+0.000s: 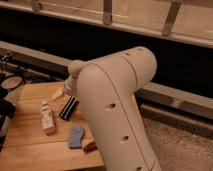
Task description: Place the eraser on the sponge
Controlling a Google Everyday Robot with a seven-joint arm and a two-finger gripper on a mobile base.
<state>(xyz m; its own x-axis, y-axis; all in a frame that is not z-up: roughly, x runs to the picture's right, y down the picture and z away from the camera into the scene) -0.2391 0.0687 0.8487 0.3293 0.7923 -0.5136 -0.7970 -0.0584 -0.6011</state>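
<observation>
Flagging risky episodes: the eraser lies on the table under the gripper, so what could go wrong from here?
The gripper hangs over the far end of the eraser, so a grasp may catch it off-centre. The white bottle lies close beside the eraser and could get nudged. The sponge is small, with a red thing at its edge; the eraser might slide off.
</observation>
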